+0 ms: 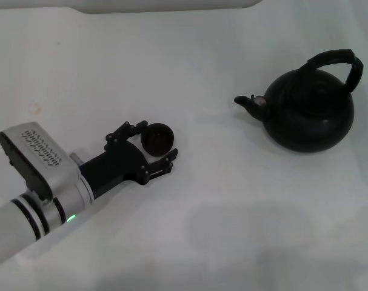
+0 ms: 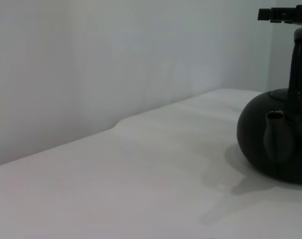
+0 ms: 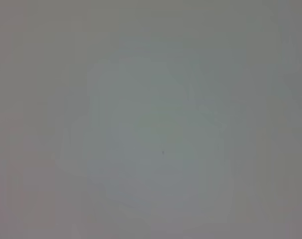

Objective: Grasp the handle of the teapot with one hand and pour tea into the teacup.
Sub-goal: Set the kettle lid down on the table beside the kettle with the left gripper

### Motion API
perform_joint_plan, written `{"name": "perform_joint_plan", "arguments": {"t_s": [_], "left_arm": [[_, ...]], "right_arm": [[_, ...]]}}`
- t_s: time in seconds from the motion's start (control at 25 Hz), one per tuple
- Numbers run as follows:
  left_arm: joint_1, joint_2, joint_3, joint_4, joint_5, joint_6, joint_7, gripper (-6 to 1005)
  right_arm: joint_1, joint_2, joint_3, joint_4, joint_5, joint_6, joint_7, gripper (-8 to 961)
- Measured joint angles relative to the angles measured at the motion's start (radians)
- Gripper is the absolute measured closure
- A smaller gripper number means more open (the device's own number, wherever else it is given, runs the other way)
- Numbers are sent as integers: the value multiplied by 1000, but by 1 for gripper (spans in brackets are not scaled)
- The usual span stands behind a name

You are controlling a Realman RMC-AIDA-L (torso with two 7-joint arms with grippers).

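Teacup sits between left end effector's spread fingers.

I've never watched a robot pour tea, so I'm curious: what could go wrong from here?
The left hand has open fingers around the small teacup, so a nudge could tip or slide it. The teapot stands far off with its handle ungrasped; carrying it over might spill or miss that little cup.

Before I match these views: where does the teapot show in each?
Head view: teapot at upper right, spout toward the teacup.
Left wrist view: teapot at the right edge, cut off.
Right wrist view: not in it.
Shared landmark: the spout.
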Motion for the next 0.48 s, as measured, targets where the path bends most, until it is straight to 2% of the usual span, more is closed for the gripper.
{"name": "perform_joint_plan", "arguments": {"t_s": [0.24, 0.48], "left_arm": [[1, 3, 0, -3, 3, -11, 0, 109], [6, 6, -2, -4, 3, -44, 1, 108]], "right_arm": [[-1, 0, 0, 1, 0, 8, 4, 203], [-1, 0, 0, 5, 0, 16, 4, 204]]}}
